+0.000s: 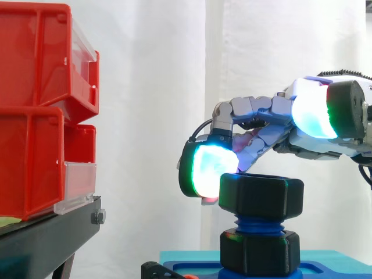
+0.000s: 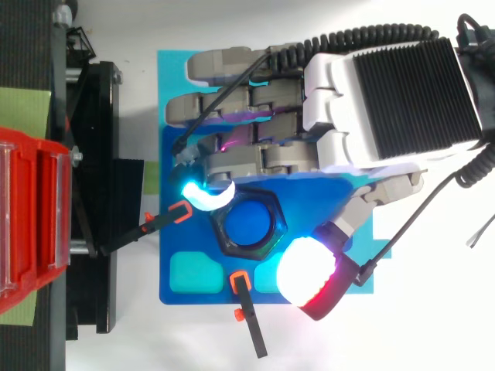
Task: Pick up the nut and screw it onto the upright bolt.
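Nut [image 1: 261, 197] sits at the top of the blue bolt [image 2: 249, 222], level, with thread showing under it in the side view; a second black collar [image 1: 258, 253] sits lower on the same bolt, at the blue plate [image 2: 172, 93].

Hand [image 2: 387, 85] reaches in over the plate, palm down; from above I see its fingers stretched across the plate beyond the nut; one fingertip [image 1: 212, 168], glowing cyan, bends down and lies against the nut's side, on the flank facing the red bins [image 1: 35, 116].

Thumb pad [image 2: 309, 272], white with a red edge, is at the nut's opposite corner from above, just beside it; in the side view it rides higher than the nut's top, so I read no pinch; the hand is spread wide, straddling the nut, one pad touching.

Two black clamps with orange tips [image 2: 179, 212] lie on the plate's edges near the bolt.
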Robot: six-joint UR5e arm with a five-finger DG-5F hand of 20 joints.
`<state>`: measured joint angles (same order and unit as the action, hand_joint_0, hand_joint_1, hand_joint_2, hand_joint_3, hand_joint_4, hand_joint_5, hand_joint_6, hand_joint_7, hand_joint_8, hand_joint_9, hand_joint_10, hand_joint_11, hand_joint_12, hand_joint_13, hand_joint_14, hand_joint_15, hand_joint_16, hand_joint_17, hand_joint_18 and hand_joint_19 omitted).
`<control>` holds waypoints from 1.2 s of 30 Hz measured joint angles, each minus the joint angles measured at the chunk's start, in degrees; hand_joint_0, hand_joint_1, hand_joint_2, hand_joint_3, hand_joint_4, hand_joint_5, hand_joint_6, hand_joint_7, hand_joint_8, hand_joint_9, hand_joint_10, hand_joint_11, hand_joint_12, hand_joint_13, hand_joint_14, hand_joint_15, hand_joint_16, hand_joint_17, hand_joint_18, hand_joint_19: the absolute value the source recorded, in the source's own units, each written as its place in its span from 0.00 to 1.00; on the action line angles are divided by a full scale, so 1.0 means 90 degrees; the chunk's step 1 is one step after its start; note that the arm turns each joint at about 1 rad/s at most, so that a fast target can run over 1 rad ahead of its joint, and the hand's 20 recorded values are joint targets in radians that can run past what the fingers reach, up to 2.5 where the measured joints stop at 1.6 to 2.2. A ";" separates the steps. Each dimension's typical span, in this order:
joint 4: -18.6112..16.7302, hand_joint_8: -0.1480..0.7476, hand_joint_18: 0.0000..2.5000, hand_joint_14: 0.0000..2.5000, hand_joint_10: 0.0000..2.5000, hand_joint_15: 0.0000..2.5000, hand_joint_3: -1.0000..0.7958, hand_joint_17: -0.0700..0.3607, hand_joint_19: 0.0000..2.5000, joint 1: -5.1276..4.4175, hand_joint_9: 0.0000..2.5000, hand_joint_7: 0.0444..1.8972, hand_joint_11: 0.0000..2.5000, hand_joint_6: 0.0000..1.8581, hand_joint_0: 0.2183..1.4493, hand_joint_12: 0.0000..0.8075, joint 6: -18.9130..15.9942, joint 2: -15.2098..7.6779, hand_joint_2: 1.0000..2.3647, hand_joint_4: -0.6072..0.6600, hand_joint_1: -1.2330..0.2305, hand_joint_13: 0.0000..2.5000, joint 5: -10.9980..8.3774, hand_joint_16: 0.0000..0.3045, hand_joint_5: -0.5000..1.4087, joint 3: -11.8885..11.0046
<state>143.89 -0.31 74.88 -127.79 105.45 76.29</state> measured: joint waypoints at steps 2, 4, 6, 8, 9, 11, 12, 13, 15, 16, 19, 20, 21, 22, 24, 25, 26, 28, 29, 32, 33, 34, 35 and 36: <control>-0.0001 0.48 0.12 0.00 0.00 0.00 0.28 0.29 0.00 0.0016 0.33 0.83 0.00 0.27 0.21 0.30 0.0002 0.0000 0.00 0.55 0.73 0.19 0.0021 0.08 0.27 0.0000; -0.0001 0.47 0.13 0.00 0.00 0.00 0.28 0.29 0.00 0.0034 0.34 0.81 0.00 0.27 0.21 0.29 0.0003 0.0000 0.00 0.55 0.73 0.20 0.0043 0.08 0.28 0.0002; -0.0001 0.46 0.13 0.00 0.00 0.00 0.28 0.28 0.00 0.0049 0.36 0.78 0.00 0.28 0.21 0.28 0.0005 0.0000 0.00 0.53 0.72 0.21 0.0061 0.08 0.28 0.0001; -0.0001 0.46 0.14 0.00 0.00 0.00 0.28 0.28 0.00 0.0064 0.38 0.76 0.00 0.28 0.21 0.28 0.0005 0.0000 0.00 0.52 0.72 0.22 0.0076 0.07 0.29 0.0001; -0.0001 0.45 0.15 0.00 0.00 0.00 0.28 0.28 0.00 0.0075 0.39 0.75 0.00 0.28 0.21 0.28 0.0007 0.0000 0.00 0.52 0.72 0.23 0.0088 0.07 0.29 0.0001; 0.0001 0.44 0.16 0.00 0.00 0.00 0.28 0.27 0.00 0.0089 0.40 0.74 0.00 0.29 0.22 0.26 0.0007 0.0000 0.00 0.51 0.72 0.24 0.0107 0.07 0.29 0.0001; 0.0003 0.43 0.17 0.00 0.00 0.00 0.28 0.27 0.00 0.0095 0.42 0.74 0.00 0.29 0.22 0.26 0.0008 0.0000 0.00 0.50 0.71 0.24 0.0115 0.07 0.29 0.0001; 0.0005 0.42 0.18 0.00 0.00 0.00 0.28 0.27 0.00 0.0102 0.44 0.73 0.00 0.29 0.22 0.25 0.0006 0.0000 0.00 0.50 0.71 0.25 0.0123 0.07 0.30 0.0001; 0.0007 0.40 0.19 0.00 0.00 0.00 0.28 0.26 0.00 0.0111 0.46 0.72 0.00 0.29 0.22 0.25 0.0004 0.0000 0.00 0.49 0.71 0.26 0.0132 0.06 0.30 0.0001; 0.0006 0.39 0.20 0.00 0.00 0.00 0.28 0.26 0.00 0.0117 0.48 0.72 0.00 0.29 0.22 0.24 0.0003 0.0000 0.00 0.48 0.71 0.27 0.0136 0.06 0.30 0.0000; 0.0002 0.35 0.22 0.00 0.00 0.00 0.28 0.26 0.00 0.0136 0.51 0.72 0.00 0.29 0.22 0.22 0.0001 0.0001 0.00 0.49 0.70 0.29 0.0151 0.06 0.31 0.0000; 0.0001 0.34 0.23 0.00 0.00 0.00 0.28 0.26 0.00 0.0143 0.52 0.72 0.00 0.29 0.22 0.22 -0.0001 0.0001 0.00 0.49 0.70 0.30 0.0158 0.06 0.31 0.0000; 0.0001 0.32 0.24 0.00 0.00 0.00 0.28 0.25 0.00 0.0150 0.53 0.72 0.00 0.29 0.22 0.21 -0.0003 0.0001 0.00 0.49 0.69 0.30 0.0164 0.06 0.31 0.0000; 0.0003 0.31 0.24 0.00 0.00 0.00 0.28 0.25 0.00 0.0159 0.54 0.72 0.00 0.29 0.22 0.21 -0.0005 0.0000 0.00 0.49 0.69 0.31 0.0173 0.06 0.31 0.0000; 0.0010 0.30 0.26 0.00 0.00 0.00 0.28 0.25 0.00 0.0177 0.56 0.72 0.00 0.29 0.22 0.20 -0.0007 0.0000 0.00 0.50 0.69 0.33 0.0188 0.05 0.31 0.0000; 0.0013 0.29 0.27 0.00 0.00 0.00 0.28 0.25 0.00 0.0186 0.58 0.72 0.00 0.29 0.22 0.19 -0.0008 0.0000 0.00 0.51 0.69 0.34 0.0195 0.05 0.31 0.0000; 0.0014 0.29 0.27 0.00 0.00 0.00 0.28 0.25 0.00 0.0195 0.58 0.72 0.00 0.29 0.22 0.19 -0.0008 0.0000 0.00 0.50 0.69 0.34 0.0203 0.05 0.31 0.0000; 0.0019 0.27 0.29 0.00 0.00 0.00 0.28 0.24 0.00 0.0217 0.62 0.71 0.01 0.30 0.22 0.18 -0.0009 0.0000 0.00 0.51 0.68 0.36 0.0229 0.05 0.31 0.0002; 0.0022 0.27 0.29 0.00 0.00 0.00 0.28 0.24 0.00 0.0228 0.62 0.71 0.01 0.30 0.22 0.18 -0.0009 0.0000 0.00 0.51 0.68 0.36 0.0243 0.05 0.31 0.0002; 0.0026 0.27 0.32 0.00 0.00 0.00 0.28 0.24 0.00 0.0268 0.65 0.71 0.02 0.30 0.22 0.16 -0.0009 0.0000 0.00 0.51 0.67 0.38 0.0302 0.05 0.31 0.0003; 0.0027 0.26 0.33 0.00 0.00 0.00 0.28 0.24 0.00 0.0282 0.67 0.70 0.04 0.30 0.22 0.16 -0.0009 0.0000 0.00 0.51 0.68 0.39 0.0320 0.05 0.31 0.0003; 0.0029 0.26 0.33 0.00 0.00 0.00 0.28 0.24 0.00 0.0302 0.67 0.71 0.03 0.30 0.22 0.16 -0.0009 0.0000 0.00 0.52 0.68 0.40 0.0344 0.05 0.31 0.0002; 0.0031 0.25 0.34 0.00 0.00 0.00 0.28 0.24 0.00 0.0320 0.68 0.71 0.04 0.30 0.22 0.16 -0.0009 0.0000 0.00 0.52 0.68 0.40 0.0361 0.05 0.31 0.0002; 0.0033 0.26 0.34 0.00 0.00 0.00 0.28 0.24 0.00 0.0337 0.68 0.70 0.04 0.30 0.22 0.16 -0.0009 0.0001 0.00 0.52 0.68 0.40 0.0380 0.05 0.31 0.0002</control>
<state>144.18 2.73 74.79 -127.79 108.87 76.31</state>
